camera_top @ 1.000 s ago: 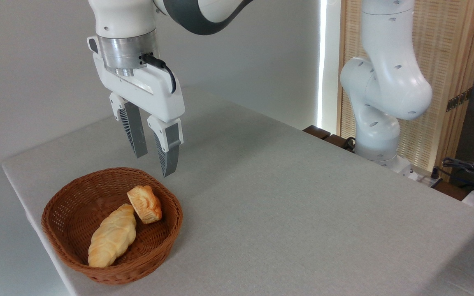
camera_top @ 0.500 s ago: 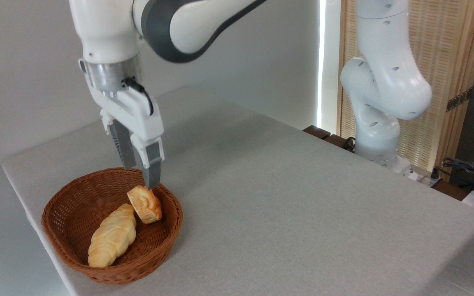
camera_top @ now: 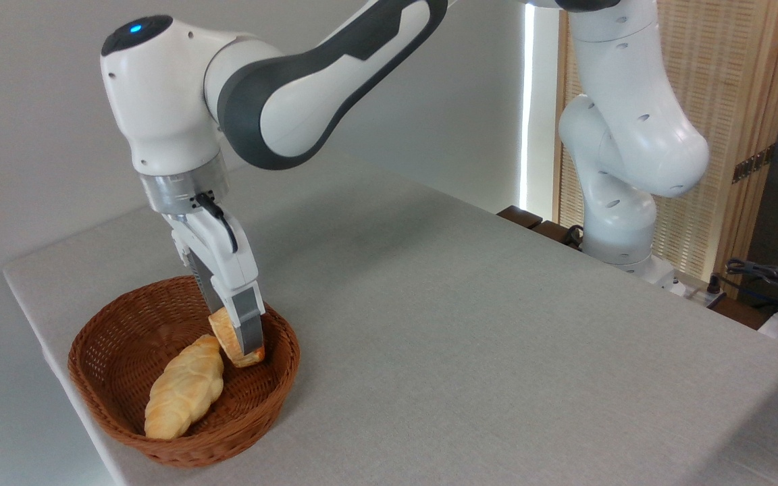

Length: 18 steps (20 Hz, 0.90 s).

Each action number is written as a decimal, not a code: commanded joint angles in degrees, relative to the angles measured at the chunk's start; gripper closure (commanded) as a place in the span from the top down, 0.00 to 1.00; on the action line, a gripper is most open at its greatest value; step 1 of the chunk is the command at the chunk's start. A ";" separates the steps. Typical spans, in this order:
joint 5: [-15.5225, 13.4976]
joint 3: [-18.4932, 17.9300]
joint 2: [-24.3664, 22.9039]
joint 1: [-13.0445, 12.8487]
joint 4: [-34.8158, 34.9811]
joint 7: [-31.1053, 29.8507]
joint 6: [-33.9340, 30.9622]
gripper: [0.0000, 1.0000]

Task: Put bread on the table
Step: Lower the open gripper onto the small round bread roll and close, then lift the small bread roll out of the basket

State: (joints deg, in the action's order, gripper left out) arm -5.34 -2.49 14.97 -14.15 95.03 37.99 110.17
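Nearest me, the braided loaf (camera_top: 184, 388) lies in the wicker basket (camera_top: 125, 442). Just behind it, the bread (camera_top: 225, 333) sits in the basket, the gripper (camera_top: 240, 344) straddling it; I cannot tell whether it has closed. The table (camera_top: 470, 337) stretches beyond.

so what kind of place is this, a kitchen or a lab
Most likely a lab or test room, not a kitchen. A robot arm is bolted beside a cloth-covered table, loose cables trail at the right, and the only food is two pastries in a basket.
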 commanded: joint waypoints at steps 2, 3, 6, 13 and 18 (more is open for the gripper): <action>0.95 1.09 0.58 -0.17 -0.19 0.69 0.57 0.70; 0.95 1.17 0.58 -0.17 -0.19 0.69 0.57 0.53; 0.95 1.09 0.58 -0.09 -0.19 1.30 0.48 0.46; 0.77 1.09 0.32 0.27 -0.19 1.39 0.48 0.49; 0.16 0.56 -3.45 0.35 -0.28 0.78 0.48 0.49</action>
State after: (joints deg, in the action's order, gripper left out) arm -5.34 -1.40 14.86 -13.80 94.59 38.18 110.30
